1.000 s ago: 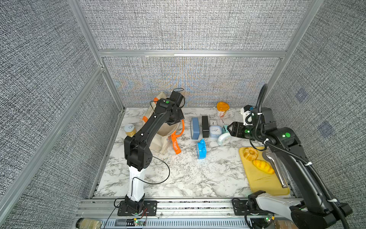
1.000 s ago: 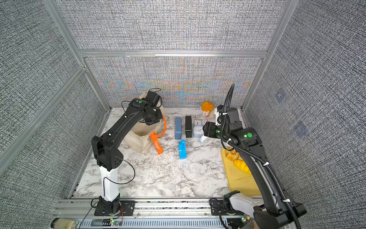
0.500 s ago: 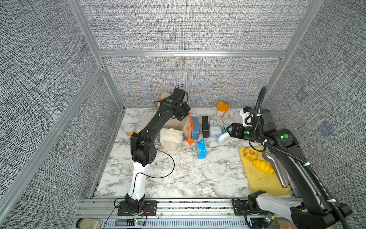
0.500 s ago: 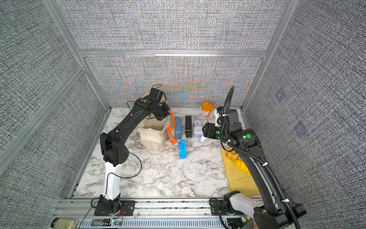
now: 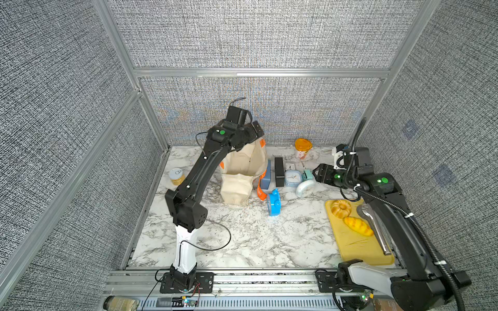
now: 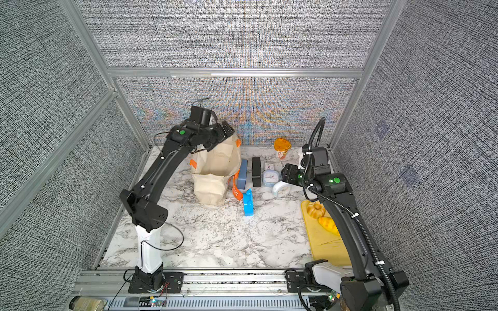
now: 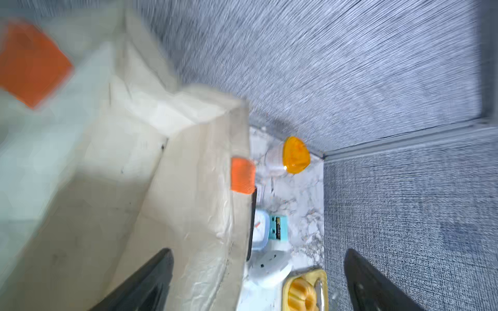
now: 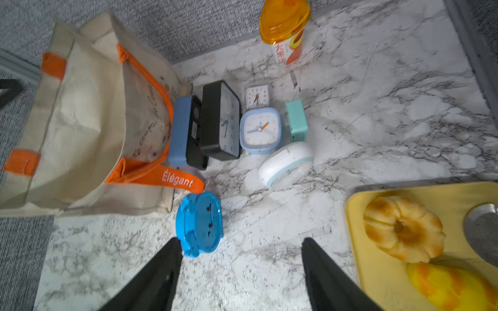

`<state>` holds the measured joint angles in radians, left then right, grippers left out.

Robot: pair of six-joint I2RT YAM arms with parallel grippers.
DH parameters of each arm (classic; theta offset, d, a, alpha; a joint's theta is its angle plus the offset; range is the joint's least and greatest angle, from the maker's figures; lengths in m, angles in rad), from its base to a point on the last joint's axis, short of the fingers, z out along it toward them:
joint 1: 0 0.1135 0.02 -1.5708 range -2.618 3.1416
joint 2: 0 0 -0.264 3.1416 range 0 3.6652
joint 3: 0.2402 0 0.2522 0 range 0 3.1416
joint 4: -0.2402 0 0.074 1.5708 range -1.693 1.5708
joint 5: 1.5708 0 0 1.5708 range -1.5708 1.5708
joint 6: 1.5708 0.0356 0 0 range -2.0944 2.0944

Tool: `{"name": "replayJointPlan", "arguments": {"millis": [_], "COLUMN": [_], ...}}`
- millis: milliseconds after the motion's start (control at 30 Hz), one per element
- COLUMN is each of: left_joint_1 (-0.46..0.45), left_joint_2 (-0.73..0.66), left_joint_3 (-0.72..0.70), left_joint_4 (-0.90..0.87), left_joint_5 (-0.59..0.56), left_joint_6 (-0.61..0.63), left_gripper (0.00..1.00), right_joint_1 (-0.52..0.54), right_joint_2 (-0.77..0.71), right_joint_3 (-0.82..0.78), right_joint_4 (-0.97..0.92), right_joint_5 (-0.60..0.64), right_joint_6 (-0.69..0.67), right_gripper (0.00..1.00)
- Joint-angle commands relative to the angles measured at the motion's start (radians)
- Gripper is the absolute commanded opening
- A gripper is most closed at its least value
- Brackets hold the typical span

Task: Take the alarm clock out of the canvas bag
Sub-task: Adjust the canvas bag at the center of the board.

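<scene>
Worktop (image 5: 242, 242): bare marble from 5 to 8 o'clock, so that's the open room. Canvas bag (image 5: 237, 185) stands at 12 o'clock near the back wall, top part raised tall, lower part folded forward.

Left gripper (image 7: 257, 253) is at the bag's top rim. The top views hide its fingers. The blurred left wrist view shows them spread wide, with the bag's wall edge seen between them; contact can't be told.

Yellow board (image 5: 358, 247) is at 4 o'clock, hard on the right edge.

Right gripper (image 8: 240, 241) hovers at 2 o'clock, fingers spread, nothing between.

The right wrist view shows the orange strap (image 8: 167, 177) print and the clock faces. Bright-blue alarm clock (image 8: 199, 223) is outside the bag, just beside the strap end, back toward that camera.

Tight cluster at 1 o'clock: slate-blue clock (image 8: 180, 129) against the bag, black clock (image 8: 219, 121) just beside it, white round clock (image 8: 285, 164) nearest the right gripper.

Can't tell whether a clock is inside the bag.

Orange-lidded cup (image 5: 303, 146) is by the back wall, and the can (image 5: 176, 176) at 10 o'clock near the left edge.
</scene>
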<state>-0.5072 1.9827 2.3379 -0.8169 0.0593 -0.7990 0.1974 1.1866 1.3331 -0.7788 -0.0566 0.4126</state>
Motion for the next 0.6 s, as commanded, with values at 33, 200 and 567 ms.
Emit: {"name": "replayJointPlan", "arguments": {"millis": [33,200,567], "left_joint_1": [0.001,0.075,0.458], "left_joint_2": [-0.213,-0.661,-1.044], "left_joint_3": [-0.136,-0.852,-1.808], "left_joint_4": [0.228,0.807,1.284], "left_joint_5": [-0.26,-0.439,-0.425], "left_joint_6": [0.409,0.775,0.903], "left_gripper": [0.99,1.0,1.0], "right_joint_1": [-0.072,-0.164,-0.262], "right_joint_2": [-0.03,-0.09,-0.124], "right_joint_3": [-0.112,-0.361,-0.888], "right_joint_4": [0.331,0.697,1.189], "right_joint_5": [0.019,0.13,0.297], "right_joint_6": [-0.057,-0.131,-0.308], "right_gripper": [0.83,0.92,0.92]}}
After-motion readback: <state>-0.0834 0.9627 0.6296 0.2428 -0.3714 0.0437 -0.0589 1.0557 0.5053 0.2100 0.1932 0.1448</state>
